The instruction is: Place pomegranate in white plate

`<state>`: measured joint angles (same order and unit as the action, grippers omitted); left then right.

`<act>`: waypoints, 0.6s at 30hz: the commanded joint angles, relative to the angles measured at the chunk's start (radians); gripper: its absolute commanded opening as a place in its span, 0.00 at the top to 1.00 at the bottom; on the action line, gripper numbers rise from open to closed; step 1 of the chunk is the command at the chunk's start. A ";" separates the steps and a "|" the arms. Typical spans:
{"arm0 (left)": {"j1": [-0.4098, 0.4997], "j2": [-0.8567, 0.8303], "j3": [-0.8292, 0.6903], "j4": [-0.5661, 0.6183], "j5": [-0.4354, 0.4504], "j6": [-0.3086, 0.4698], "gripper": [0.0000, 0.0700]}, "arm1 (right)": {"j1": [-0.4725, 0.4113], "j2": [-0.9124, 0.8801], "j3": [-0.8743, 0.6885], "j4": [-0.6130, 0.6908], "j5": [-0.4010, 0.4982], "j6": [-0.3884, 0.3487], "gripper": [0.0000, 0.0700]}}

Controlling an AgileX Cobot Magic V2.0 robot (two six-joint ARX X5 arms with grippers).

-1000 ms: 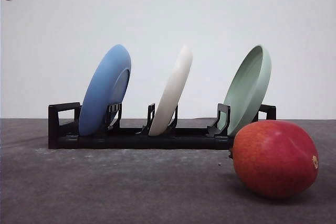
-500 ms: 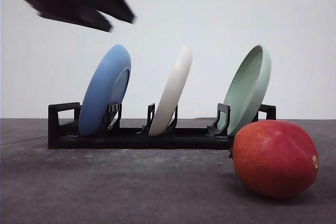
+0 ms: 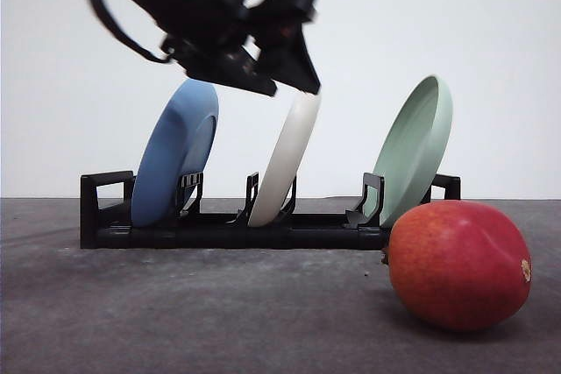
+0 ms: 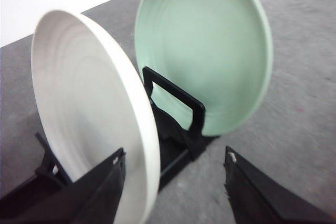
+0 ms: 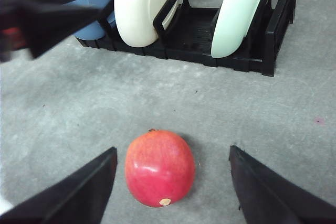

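The pomegranate is a smooth, glossy red oval with an orange-yellow blush and a small pale scar at one end. It lies on its side on the surface, a dull grey sheet with a fine, mottled grain, just in front of the right end of the rack. In the right wrist view the fruit sits between the two dark, wedge-shaped fingers of the right tool, apart from both; the jaws are spread wide, wider than the fruit.

The white plate is a matte, off-white round dish with a raised rim and faint concentric rings on its face. It stands on edge, leaning, in the middle slot of the rack. The left tool, black and angular with a green light on its body, hangs in the air just above the plate's top rim. In the left wrist view its fingers are set well apart, with the plate's edge close beside one finger; whether they touch cannot be told.

The rack is black, hard plastic with upright loop-shaped dividers. A blue plate leans in its left slot and a pale green plate, ringed like the white one, leans in its right slot, behind the pomegranate.
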<state>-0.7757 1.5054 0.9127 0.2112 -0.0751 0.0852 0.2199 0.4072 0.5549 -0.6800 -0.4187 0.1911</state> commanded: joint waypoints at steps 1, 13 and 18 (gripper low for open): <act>-0.010 0.048 0.044 0.003 -0.020 -0.011 0.49 | 0.003 0.002 0.016 0.009 0.000 0.011 0.39; -0.009 0.206 0.168 -0.015 -0.091 -0.050 0.50 | 0.003 0.002 0.016 0.009 0.000 0.011 0.39; -0.009 0.211 0.168 -0.031 -0.102 -0.053 0.76 | 0.003 0.002 0.016 0.009 0.000 0.011 0.39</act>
<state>-0.7753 1.6917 1.0576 0.1775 -0.1741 0.0380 0.2199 0.4072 0.5549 -0.6800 -0.4187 0.1911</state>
